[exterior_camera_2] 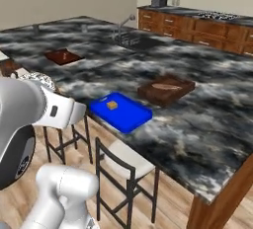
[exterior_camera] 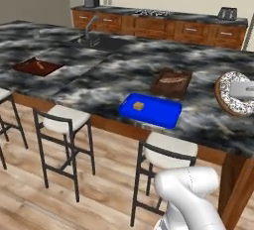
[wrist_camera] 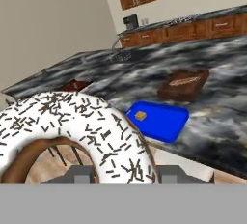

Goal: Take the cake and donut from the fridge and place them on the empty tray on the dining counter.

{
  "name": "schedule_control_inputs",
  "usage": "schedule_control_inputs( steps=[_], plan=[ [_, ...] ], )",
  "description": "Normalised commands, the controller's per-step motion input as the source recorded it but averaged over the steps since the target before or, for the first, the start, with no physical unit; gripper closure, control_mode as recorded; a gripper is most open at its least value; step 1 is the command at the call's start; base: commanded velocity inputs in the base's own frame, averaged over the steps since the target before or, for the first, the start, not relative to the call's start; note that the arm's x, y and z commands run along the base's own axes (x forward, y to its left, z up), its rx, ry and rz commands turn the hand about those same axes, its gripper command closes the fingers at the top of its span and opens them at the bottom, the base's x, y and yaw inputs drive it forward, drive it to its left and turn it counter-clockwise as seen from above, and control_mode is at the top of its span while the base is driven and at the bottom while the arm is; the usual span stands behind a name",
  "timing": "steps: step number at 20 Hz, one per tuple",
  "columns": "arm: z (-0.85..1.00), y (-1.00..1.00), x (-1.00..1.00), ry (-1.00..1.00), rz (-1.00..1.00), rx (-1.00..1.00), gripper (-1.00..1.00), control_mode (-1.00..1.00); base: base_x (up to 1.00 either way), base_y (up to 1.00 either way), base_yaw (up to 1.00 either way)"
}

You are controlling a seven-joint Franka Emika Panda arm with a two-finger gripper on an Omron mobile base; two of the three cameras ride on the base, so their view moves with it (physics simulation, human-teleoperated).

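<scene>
A large donut (wrist_camera: pixel 72 131) with white frosting and dark sprinkles fills the lower left of the hand view, and my gripper (wrist_camera: pixel 124 175) is shut on it. In the left base view the donut (exterior_camera: pixel 229 94) hangs at the right edge over the dining counter (exterior_camera: pixel 99 83), held by the gripper (exterior_camera: pixel 244 91). The blue tray (exterior_camera: pixel 158 114) lies near the counter's front edge to the left of the donut, with the small tan cake (exterior_camera: pixel 138 106) on its left part. The same tray (exterior_camera_2: pixel 129 117) and cake (exterior_camera_2: pixel 112 105) appear in the right base view. The fridge is out of view.
A dark brown wooden tray with a bread loaf (exterior_camera: pixel 171 83) sits just behind the blue tray. A reddish board (exterior_camera: pixel 37 67) lies at the far left, a sink (exterior_camera: pixel 96 40) further back. Stools (exterior_camera: pixel 64 120) stand along the counter's front. A wooden-cabinet counter (exterior_camera: pixel 163 23) lines the back wall.
</scene>
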Motion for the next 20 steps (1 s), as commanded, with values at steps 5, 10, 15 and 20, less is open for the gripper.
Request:
schedule_control_inputs(
  steps=[5, 10, 15, 20],
  plan=[
    [0.0, 0.0, 0.0, 0.0, 0.0, 0.0, 1.0, 1.0, 0.65, 1.0, -0.5],
    [0.0, 0.0, 0.0, 0.0, 0.0, 0.0, 1.0, 1.0, 0.87, 0.95, -0.52],
    [0.0, 0.0, 0.0, 0.0, 0.0, 0.0, 1.0, 1.0, 0.74, 0.08, -0.66],
    [0.0, 0.0, 0.0, 0.0, 0.0, 0.0, 1.0, 1.0, 0.63, 0.0, -0.69]
  ],
)
